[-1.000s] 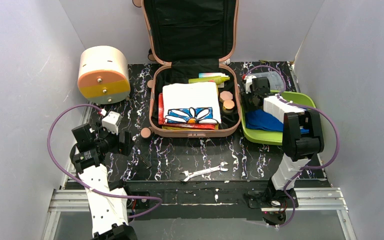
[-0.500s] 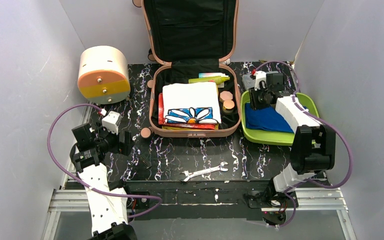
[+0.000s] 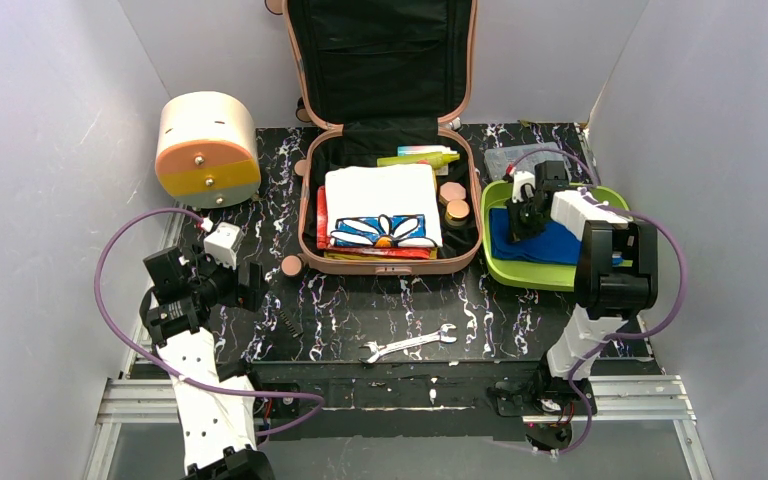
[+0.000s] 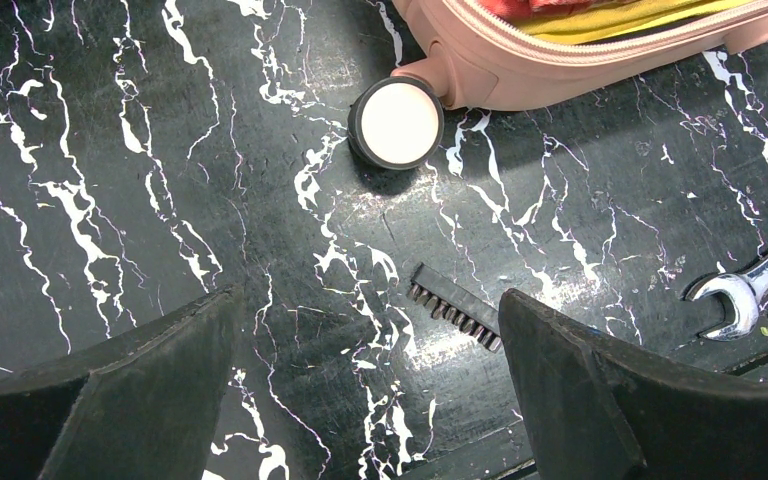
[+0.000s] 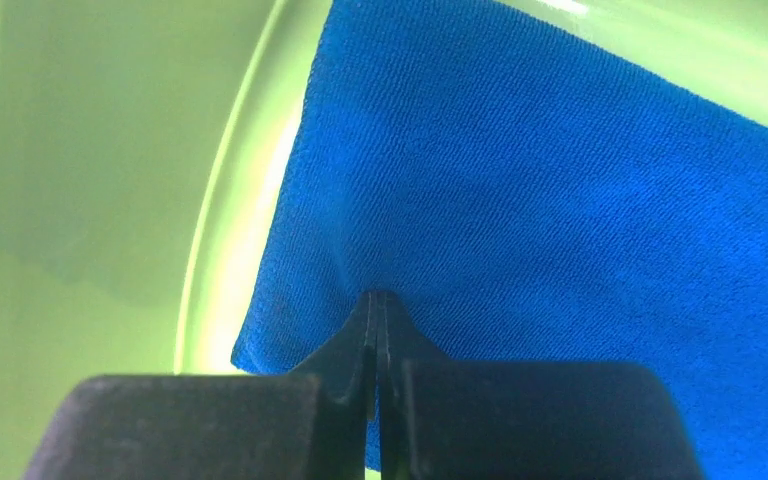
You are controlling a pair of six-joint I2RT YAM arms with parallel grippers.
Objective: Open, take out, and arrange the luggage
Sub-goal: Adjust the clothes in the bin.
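Left of the right gripper [image 5: 380, 298], the open pink luggage [image 3: 390, 265] sits on the counter [image 3: 360, 305], mostly packed. Gripper fingers together at blue cloth [image 5: 560, 200] in green tray [image 5: 80, 200]; likely arranging it: nudge gently w/o bunching.

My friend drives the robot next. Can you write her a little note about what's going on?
Left end effector: open, empty, over the table by the luggage wheel.
Right end effector: shut, tips at the blue cloth in the green tray; grip unclear.
Luggage: open, lid upright.
Done: opening; blue cloth in tray.
Left: daisy cloth, bottle and round jars lie inside it.
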